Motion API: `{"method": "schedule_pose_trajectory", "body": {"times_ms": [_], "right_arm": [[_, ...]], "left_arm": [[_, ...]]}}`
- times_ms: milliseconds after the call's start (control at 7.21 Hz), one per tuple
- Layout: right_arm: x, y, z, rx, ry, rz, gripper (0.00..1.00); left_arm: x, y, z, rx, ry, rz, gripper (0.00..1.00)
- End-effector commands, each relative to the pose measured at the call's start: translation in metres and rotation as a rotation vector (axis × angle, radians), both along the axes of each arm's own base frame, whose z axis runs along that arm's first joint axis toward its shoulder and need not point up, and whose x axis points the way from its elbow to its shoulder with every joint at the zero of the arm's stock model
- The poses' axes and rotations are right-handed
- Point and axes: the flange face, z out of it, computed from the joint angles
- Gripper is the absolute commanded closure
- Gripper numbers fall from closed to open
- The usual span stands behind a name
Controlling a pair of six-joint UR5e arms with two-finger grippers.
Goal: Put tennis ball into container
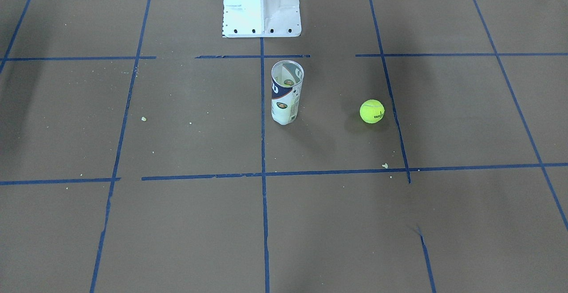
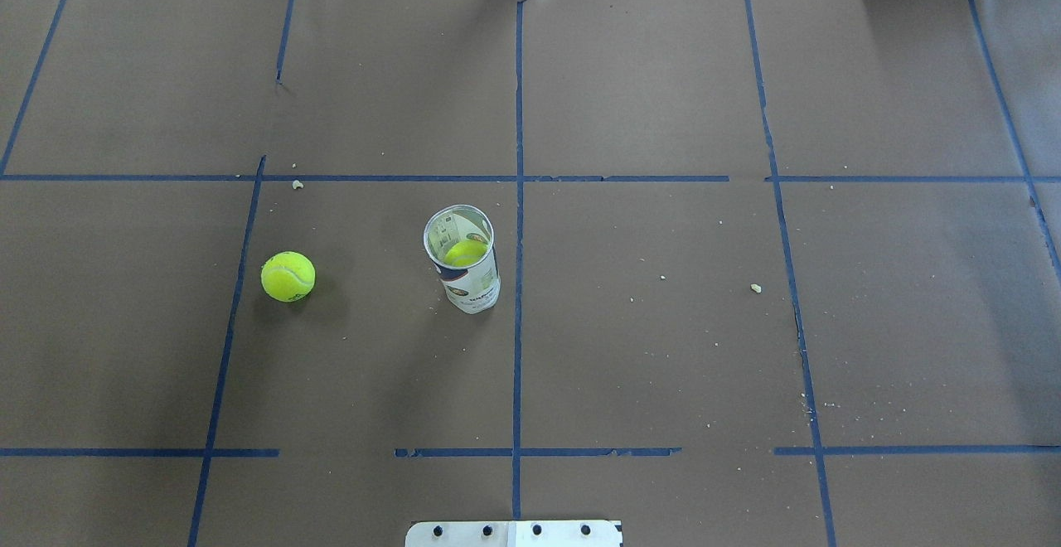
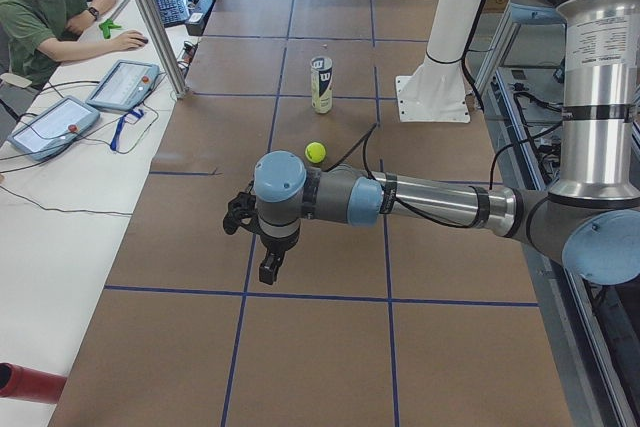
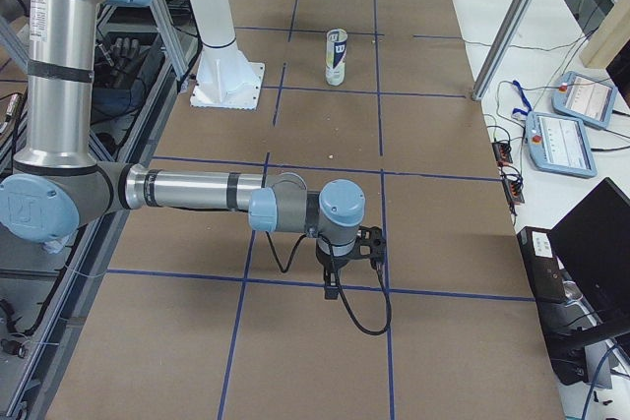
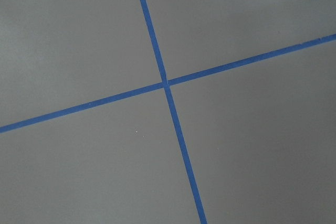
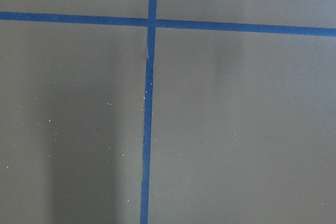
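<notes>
The tennis ball lies on the brown table, a short way from the container on the robot's left side. From overhead the ball sits left of the upright clear can, and a second yellow-green ball shows inside the can. My left gripper hangs over the table well short of the ball; open or shut I cannot tell. My right gripper hovers far from the can, its state also unclear. Both wrist views hold only tape lines.
The white robot pedestal stands just behind the can. Blue tape grids the table, with small crumbs scattered about. An operator with tablets sits beyond the table's far edge, beside a metal post.
</notes>
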Motion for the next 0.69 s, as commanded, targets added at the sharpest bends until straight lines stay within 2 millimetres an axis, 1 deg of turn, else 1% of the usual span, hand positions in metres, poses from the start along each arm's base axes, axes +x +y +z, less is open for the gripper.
{"method": "schedule_pose_trajectory", "body": {"times_ms": [0,139,554], "right_arm": [[0.0,0.0,0.0,0.0,0.0,0.0,0.0],[0.0,0.0,0.0,0.0,0.0,0.0,0.0],[0.0,0.0,0.0,0.0,0.0,0.0,0.0]], "left_arm": [[-0.001,-0.023,-0.019,0.061,-0.003,-0.004,0.0],[-0.001,-0.027,-0.023,0.041,0.004,-0.031,0.0],[0.001,-0.028,-0.046,0.11,0.013,-0.03,0.0]]}}
